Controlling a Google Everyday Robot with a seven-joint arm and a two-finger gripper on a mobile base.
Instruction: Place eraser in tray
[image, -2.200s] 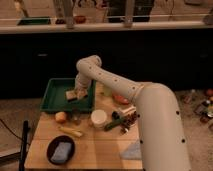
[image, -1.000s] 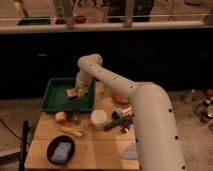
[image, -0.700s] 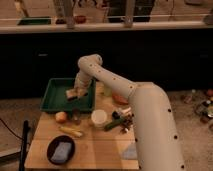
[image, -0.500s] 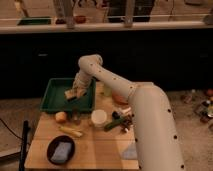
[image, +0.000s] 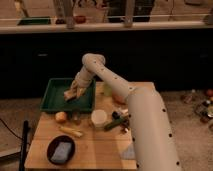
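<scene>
The dark-green tray (image: 52, 100) sits at the back left of the wooden table. My gripper (image: 70, 94) hangs low over the tray's right half, at the end of the white arm that reaches in from the lower right. A tan-beige block, the eraser (image: 68, 94), shows at the gripper's tip, inside the tray's outline. I cannot tell whether it rests on the tray floor or is held just above it.
A round black plate (image: 53, 156) with a blue sponge (image: 60, 151) lies at the front left. A long yellow thing (image: 71, 131), an orange fruit (image: 60, 117), a white cup (image: 98, 119) and a dark bottle-like thing (image: 118, 123) lie mid-table. A small green bin (image: 33, 21) sits far back on the counter.
The gripper with the eraser has turned, staying almost in place over the tray; otherwise the scene holds still.
</scene>
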